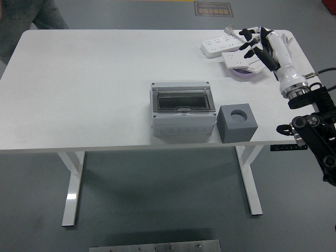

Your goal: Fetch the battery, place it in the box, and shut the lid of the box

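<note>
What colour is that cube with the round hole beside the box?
Grey; the cube shows clearly in the head view.

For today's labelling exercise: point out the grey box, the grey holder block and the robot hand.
grey box [182, 103]: head view, on its clear lid.
grey holder block [237, 128]: head view, front face.
robot hand [256, 43]: head view, at its fingers.

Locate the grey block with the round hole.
Head view: the grey block sits near the table's front edge, right of centre, immediately right of the box.
</note>
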{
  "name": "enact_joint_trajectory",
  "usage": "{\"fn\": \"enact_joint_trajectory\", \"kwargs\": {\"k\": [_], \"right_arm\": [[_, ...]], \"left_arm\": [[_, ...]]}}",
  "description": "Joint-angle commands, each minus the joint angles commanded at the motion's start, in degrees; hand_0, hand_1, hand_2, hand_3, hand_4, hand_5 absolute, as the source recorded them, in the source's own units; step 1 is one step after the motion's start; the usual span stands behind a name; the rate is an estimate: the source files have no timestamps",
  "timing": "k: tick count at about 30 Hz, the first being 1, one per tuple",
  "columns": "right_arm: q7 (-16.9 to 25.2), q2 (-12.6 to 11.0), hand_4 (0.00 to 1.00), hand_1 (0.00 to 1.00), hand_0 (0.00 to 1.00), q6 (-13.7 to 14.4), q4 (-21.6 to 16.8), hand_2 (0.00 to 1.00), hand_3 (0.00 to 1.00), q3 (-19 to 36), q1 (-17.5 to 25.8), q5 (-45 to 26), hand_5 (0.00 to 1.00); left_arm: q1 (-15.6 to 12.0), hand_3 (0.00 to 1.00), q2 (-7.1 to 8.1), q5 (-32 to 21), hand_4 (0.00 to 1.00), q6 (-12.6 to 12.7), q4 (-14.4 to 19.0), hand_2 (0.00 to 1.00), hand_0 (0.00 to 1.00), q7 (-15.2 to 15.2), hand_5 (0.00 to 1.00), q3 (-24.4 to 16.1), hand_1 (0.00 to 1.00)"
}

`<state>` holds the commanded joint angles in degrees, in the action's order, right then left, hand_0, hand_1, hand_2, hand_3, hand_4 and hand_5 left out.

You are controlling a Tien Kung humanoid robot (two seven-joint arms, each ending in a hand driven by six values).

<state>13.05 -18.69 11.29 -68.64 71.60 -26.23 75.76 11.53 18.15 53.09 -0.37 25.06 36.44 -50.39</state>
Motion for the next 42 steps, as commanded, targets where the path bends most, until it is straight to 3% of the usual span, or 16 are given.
{"fn": "enact_joint_trajectory", "kwargs": {"k": [4,5,10,11,16,17,22,23,32,34,35,40,41,42], "right_arm": [[2.86,1.76,0.919,0.356,0.361,-1.64,1.34,0.447,0.637,5.21,2.00,-6.29,0.923],[3.37,2.09,0.890,0.459,0.480,-2.00,1.58,0.511,0.633,6.29,2.40,-7.77,0.866],[4.97,3.25,0.890,0.459,0.480,-3.33,2.22,0.511,0.633,10.49,4.01,-14.75,0.866],[5.04,3.35,0.898,0.679,0.710,-3.53,2.27,0.682,0.671,10.87,4.19,-15.75,0.854],[4.67,3.40,0.898,0.679,0.710,-4.50,2.42,0.682,0.671,11.83,5.10,-17.81,0.854],[4.66,3.40,0.991,0.768,0.822,-4.53,2.40,0.792,0.807,11.91,5.22,-17.81,0.992],[4.99,3.53,0.991,0.768,0.822,-4.38,2.27,0.792,0.807,12.44,5.73,-17.71,0.992],[5.26,3.53,0.998,0.903,0.822,-4.12,2.22,0.935,0.962,12.51,5.80,-17.73,0.998],[4.79,3.59,0.998,0.863,0.822,-1.86,-0.45,0.913,0.998,12.46,6.45,-13.12,0.998],[3.87,3.67,0.998,0.863,0.822,-2.50,-0.93,0.913,0.998,12.53,6.56,-12.80,0.998],[3.51,3.69,0.998,0.812,0.998,-3.03,-1.05,0.782,0.998,12.54,6.61,-12.97,0.998],[2.16,3.77,0.998,0.812,0.998,-6.20,-1.52,0.782,0.998,12.52,6.80,-13.81,0.998],[2.10,3.79,0.998,0.926,0.998,-6.54,-1.59,0.763,0.998,12.51,6.82,-13.93,0.998],[2.15,3.83,0.998,0.926,0.998,-6.75,-1.63,0.763,0.998,12.50,6.84,-14.07,0.998]], "left_arm": [[-0.19,0.789,-0.11,-0.21,0.840,0.08,0.02,0.832,0.865,-0.09,0.492,0.10,0.896],[-0.22,0.792,-0.12,-0.23,0.841,0.09,0.02,0.832,0.865,-0.10,0.492,0.10,0.896],[-0.34,0.792,-0.18,-0.26,0.841,0.13,0.03,0.832,0.865,-0.15,0.492,0.07,0.896],[-0.34,0.791,-0.18,-0.27,0.841,0.13,0.03,0.831,0.865,-0.15,0.492,0.07,0.896],[-0.43,0.791,-0.18,-0.39,0.841,0.15,0.04,0.831,0.865,-0.18,0.492,0.10,0.896],[-0.45,0.791,-0.18,-0.40,0.842,0.15,0.04,0.831,0.864,-0.17,0.493,0.10,0.896],[-0.66,0.791,-0.13,-0.76,0.842,0.18,0.06,0.831,0.864,-0.19,0.493,0.26,0.896],[-0.74,0.791,-0.11,-0.91,0.842,0.22,0.06,0.831,0.865,-0.21,0.493,0.34,0.895],[-1.43,0.791,0.17,-2.19,0.842,0.60,0.06,0.830,0.865,-0.52,0.493,1.02,0.895],[-1.51,0.791,0.20,-2.41,0.842,0.69,0.06,0.830,0.865,-0.59,0.493,1.14,0.895],[-1.52,0.791,0.22,-2.51,0.841,0.72,0.06,0.830,0.865,-0.63,0.492,1.20,0.895],[-1.53,0.791,0.25,-2.94,0.841,0.82,0.05,0.830,0.865,-0.77,0.492,1.43,0.895],[-1.54,0.791,0.26,-3.01,0.842,0.85,0.04,0.830,0.865,-0.80,0.493,1.46,0.895],[-1.55,0.791,0.26,-3.08,0.842,0.87,0.04,0.830,0.865,-0.82,0.493,1.50,0.895]]}}
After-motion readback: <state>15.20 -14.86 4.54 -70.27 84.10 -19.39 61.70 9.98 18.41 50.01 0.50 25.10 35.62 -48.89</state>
